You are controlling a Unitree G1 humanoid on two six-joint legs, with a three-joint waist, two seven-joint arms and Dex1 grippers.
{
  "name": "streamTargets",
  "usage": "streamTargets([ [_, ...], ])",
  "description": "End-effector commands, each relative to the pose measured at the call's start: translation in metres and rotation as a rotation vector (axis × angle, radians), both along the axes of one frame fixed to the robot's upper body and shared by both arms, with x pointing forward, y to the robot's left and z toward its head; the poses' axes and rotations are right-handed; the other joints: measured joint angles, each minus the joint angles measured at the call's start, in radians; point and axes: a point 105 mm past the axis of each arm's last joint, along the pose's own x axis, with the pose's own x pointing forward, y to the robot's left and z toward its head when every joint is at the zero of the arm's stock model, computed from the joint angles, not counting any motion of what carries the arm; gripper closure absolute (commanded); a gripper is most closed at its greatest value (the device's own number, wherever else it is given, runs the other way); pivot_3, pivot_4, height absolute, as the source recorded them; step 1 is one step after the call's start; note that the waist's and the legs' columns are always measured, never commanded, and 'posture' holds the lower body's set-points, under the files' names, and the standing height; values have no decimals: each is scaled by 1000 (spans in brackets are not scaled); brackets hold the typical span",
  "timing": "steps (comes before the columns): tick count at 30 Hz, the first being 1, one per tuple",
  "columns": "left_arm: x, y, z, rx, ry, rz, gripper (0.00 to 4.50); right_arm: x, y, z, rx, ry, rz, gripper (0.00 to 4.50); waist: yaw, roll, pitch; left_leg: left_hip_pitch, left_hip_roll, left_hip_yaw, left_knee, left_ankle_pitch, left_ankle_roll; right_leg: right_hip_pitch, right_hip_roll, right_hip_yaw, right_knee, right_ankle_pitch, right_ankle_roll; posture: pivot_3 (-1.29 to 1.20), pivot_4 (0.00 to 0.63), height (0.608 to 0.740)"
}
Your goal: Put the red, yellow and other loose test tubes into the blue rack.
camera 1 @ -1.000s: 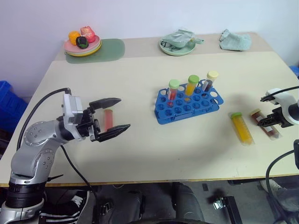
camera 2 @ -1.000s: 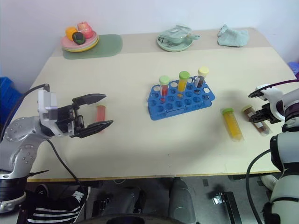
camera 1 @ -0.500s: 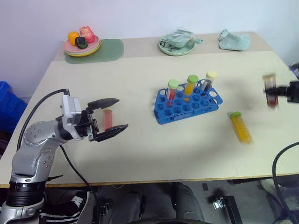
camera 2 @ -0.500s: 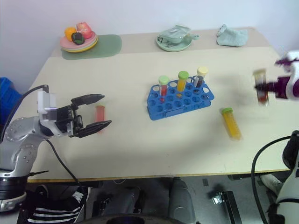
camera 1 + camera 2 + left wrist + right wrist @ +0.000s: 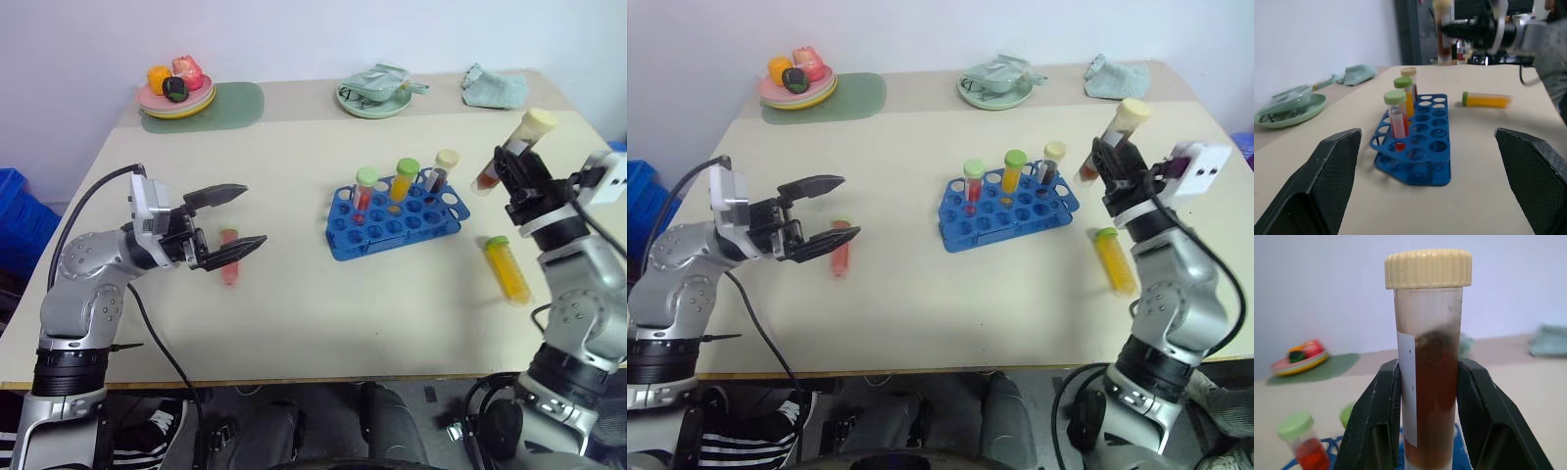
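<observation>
The left end effector hangs spread wide over the tabletop, gripping nothing, with the red tube lying flat just beneath its fingers. Off to its right stands the blue rack, already carrying three capped tubes. Right of the rack, the right end effector is clamped on the dark tube, raised cap-up in the air; the yellow tube lies below it. The dark tube appears to be the one in hand; next it wants lining up above a free hole and lowering.
</observation>
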Motion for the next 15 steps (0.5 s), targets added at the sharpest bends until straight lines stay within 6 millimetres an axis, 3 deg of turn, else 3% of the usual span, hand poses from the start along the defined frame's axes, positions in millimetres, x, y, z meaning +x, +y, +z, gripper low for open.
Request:
streamTargets([
  [1, -1, -5, 13, 20, -43, -19, 0, 1, 13, -1, -129, -80, -29, 3088, -5, 0, 0, 0, 0, 0, 0, 0, 0, 0, 0, 0, 1, 0, 0, 0, 150, 740],
  [10, -5, -11, 19, 30, -36, -17, 0, 22, 21, -45, -202, -40, 11, 3088, -26, 0, 0, 1, 1, 0, -1, 0, 0, -1, 1, 0, 1, 0, 0, 0, 150, 740],
  [15, -8, -12, 20, 28, -32, -6, 0, 29, 29, -49, -210, -51, 33, 3088, -25, 0, 0, 1, 1, 0, -1, 0, 0, -1, 1, 0, 1, 0, 0, 0, 150, 740],
])
